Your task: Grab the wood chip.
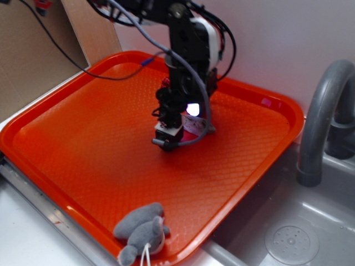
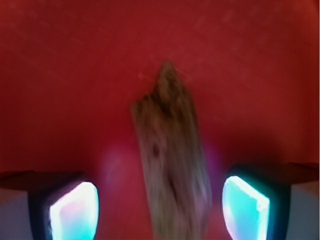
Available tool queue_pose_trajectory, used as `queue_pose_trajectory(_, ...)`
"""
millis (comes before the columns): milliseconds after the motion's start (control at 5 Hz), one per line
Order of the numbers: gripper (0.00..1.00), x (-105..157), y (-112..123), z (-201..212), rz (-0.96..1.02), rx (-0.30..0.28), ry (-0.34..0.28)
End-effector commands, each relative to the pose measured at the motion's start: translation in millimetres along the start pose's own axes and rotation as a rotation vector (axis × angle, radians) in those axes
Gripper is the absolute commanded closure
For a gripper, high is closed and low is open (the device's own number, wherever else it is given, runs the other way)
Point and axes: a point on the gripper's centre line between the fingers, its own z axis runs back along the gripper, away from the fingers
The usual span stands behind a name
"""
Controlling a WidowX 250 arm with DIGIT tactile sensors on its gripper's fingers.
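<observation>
— What do you see on your orange tray (image 1: 83,133)?
— Your gripper (image 2: 160,205) sits low at centre, jaws wide apart. The grey plush toy (image 1: 141,230) lies at six o'clock.
— The wood chip (image 2: 170,165)?
— Between your glowing fingers (image 2: 75,210), touching neither.

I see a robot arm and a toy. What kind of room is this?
Probably a kitchen sink corner: a grey faucet curves over a metal sink with a drain, beside the orange tray.

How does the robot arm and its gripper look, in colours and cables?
The black jointed arm has a white panel and grey and black cables along it. Its gripper has two dark fingers with glowing pads, cyan to pink.
</observation>
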Motion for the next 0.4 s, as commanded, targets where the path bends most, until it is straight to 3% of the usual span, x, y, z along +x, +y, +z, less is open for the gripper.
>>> queue_pose_trajectory(0, 1.00, 3.0, -18.2, -3.5, -0.083, -0.007, -0.020)
queue_pose_trajectory(200, 1.00, 4.9, -24.8, -7.6, -0.121, -0.008, 0.000)
